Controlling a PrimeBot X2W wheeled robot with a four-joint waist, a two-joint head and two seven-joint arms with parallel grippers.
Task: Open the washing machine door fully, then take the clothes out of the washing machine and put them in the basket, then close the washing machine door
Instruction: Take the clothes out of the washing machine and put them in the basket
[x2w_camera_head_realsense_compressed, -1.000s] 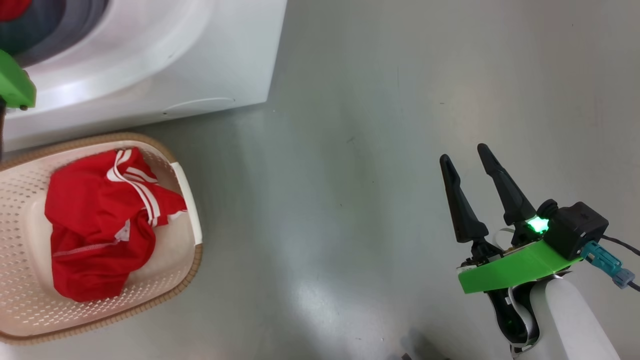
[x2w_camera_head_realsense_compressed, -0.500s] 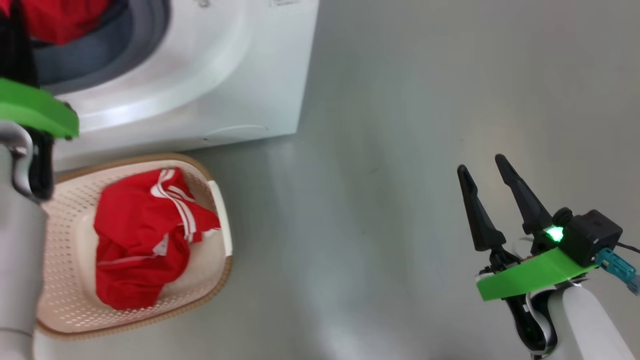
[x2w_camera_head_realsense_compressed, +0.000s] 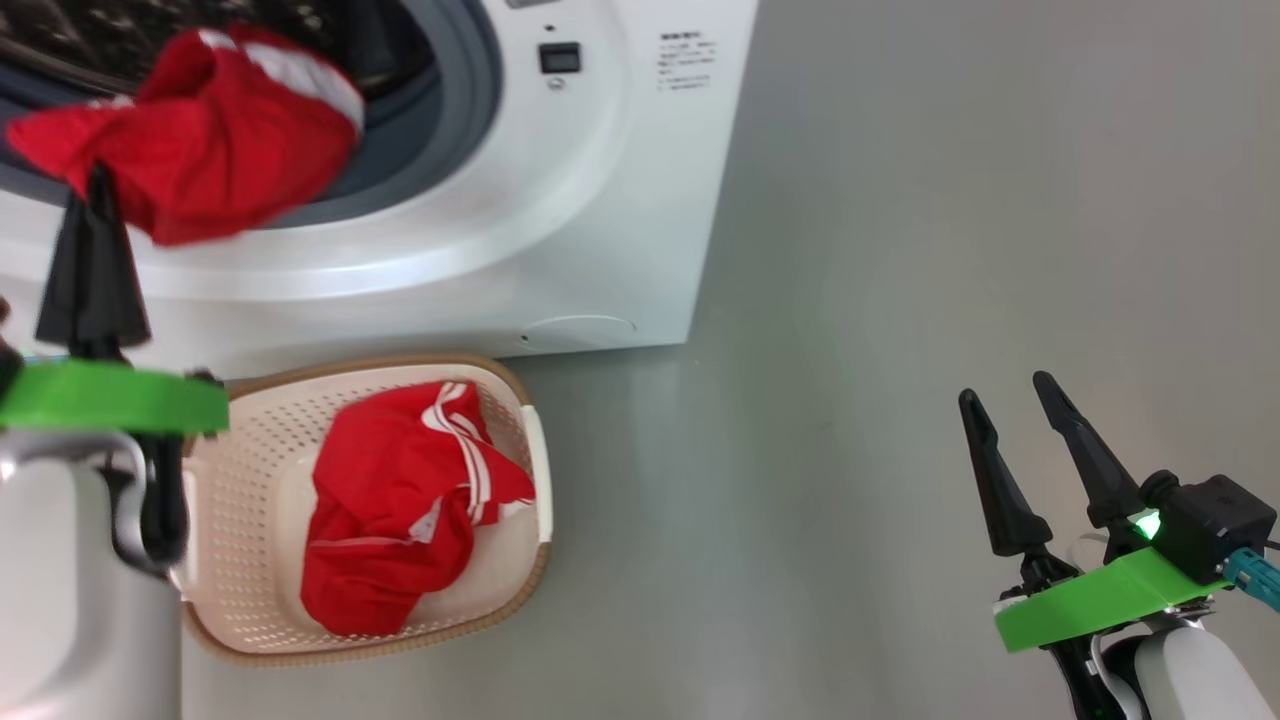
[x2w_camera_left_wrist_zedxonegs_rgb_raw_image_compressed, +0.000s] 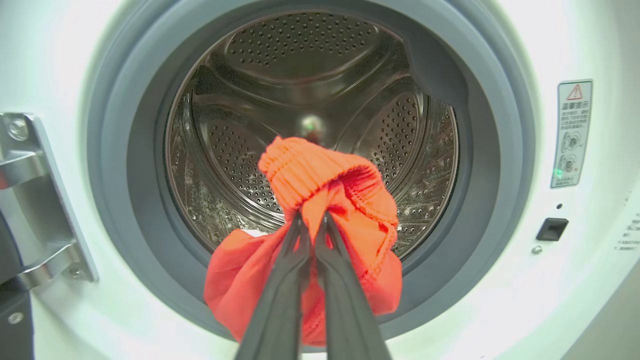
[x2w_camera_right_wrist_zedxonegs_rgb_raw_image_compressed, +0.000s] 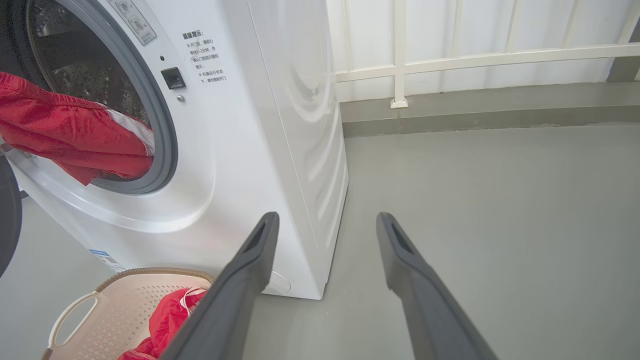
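Grey floor (x2w_camera_head_realsense_compressed: 850, 300) stretches beside the washing machine (x2w_camera_head_realsense_compressed: 600, 200), where the left gripper (x2w_camera_left_wrist_zedxonegs_rgb_raw_image_compressed: 312, 218) clamps its fingers on red clothes (x2w_camera_left_wrist_zedxonegs_rgb_raw_image_compressed: 325, 175) at the drum mouth; below sits the basket (x2w_camera_head_realsense_compressed: 250, 470) holding another garment (x2w_camera_head_realsense_compressed: 400, 500), while the right gripper (x2w_camera_head_realsense_compressed: 1006, 390) keeps its fingers apart

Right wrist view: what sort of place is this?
Probably a home laundry area or utility balcony: a white front-load washing machine, a perforated basket on a bare grey floor, and a white railing behind.
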